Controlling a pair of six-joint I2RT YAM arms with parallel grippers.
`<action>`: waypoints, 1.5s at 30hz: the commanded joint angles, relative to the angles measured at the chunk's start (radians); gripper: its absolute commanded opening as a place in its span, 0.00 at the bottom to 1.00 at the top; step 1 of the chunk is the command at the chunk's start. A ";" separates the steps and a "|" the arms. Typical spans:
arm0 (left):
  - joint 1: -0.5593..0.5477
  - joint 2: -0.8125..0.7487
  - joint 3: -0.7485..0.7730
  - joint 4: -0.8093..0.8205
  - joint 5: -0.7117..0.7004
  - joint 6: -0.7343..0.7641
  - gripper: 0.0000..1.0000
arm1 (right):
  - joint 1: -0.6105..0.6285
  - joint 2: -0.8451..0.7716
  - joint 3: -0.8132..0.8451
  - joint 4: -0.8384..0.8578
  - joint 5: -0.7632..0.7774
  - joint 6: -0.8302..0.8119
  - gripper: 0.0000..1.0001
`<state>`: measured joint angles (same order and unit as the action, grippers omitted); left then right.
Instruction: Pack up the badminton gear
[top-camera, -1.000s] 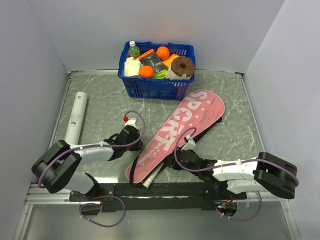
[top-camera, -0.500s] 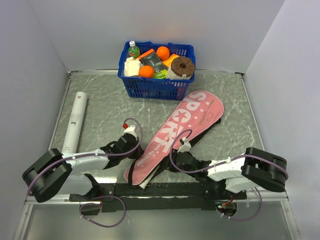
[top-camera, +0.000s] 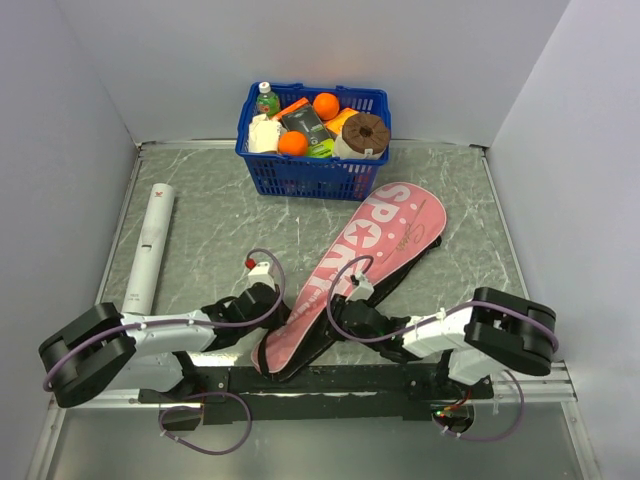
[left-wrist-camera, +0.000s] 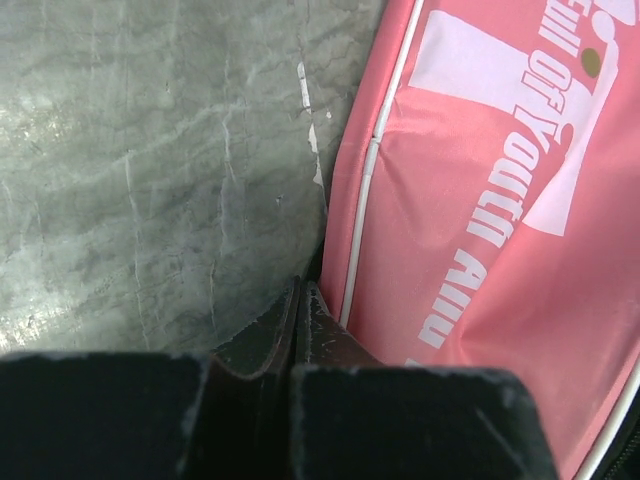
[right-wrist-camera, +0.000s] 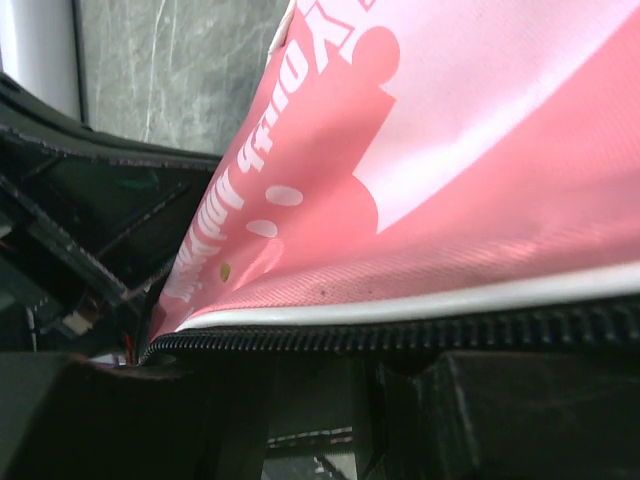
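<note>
The badminton gear in view is a pink "SPORT" racket cover (top-camera: 372, 243) lying diagonally, and a long white tube (top-camera: 150, 245) at the left. My left gripper (top-camera: 272, 300) is shut, and its tips (left-wrist-camera: 300, 290) press against the cover's (left-wrist-camera: 480, 230) pink left edge on the table. My right gripper (top-camera: 338, 303) is low at the right side of the cover's narrow end. In the right wrist view its fingers (right-wrist-camera: 320, 370) stand apart just under the cover's (right-wrist-camera: 430, 150) black zipper edge, with a gap between them.
A blue basket (top-camera: 313, 168) of groceries stands at the back, just beyond the cover's wide end. The black rail (top-camera: 320, 378) carrying the arm bases runs along the near edge, right under the cover's narrow end. White walls close in the left, right and back.
Both grippers have closed in on the cover's narrow end. The cover has slid toward the near edge, and the pale end that stuck out of it no longer shows.
</note>
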<state>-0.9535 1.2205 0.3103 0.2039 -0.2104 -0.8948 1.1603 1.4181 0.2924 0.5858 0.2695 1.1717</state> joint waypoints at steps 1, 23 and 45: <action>-0.099 0.020 -0.028 -0.029 0.175 -0.091 0.01 | -0.036 0.079 0.085 0.187 0.106 -0.043 0.37; -0.077 -0.320 0.179 -0.411 -0.182 -0.015 0.34 | -0.036 -0.583 0.135 -0.804 0.046 -0.118 0.53; -0.076 0.329 0.394 -0.031 0.189 0.097 0.22 | -0.698 -0.394 0.355 -1.051 0.158 -0.406 0.56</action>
<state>-1.0306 1.4937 0.6811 0.0742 -0.0856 -0.8024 0.5610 0.9680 0.5869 -0.5381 0.4488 0.8570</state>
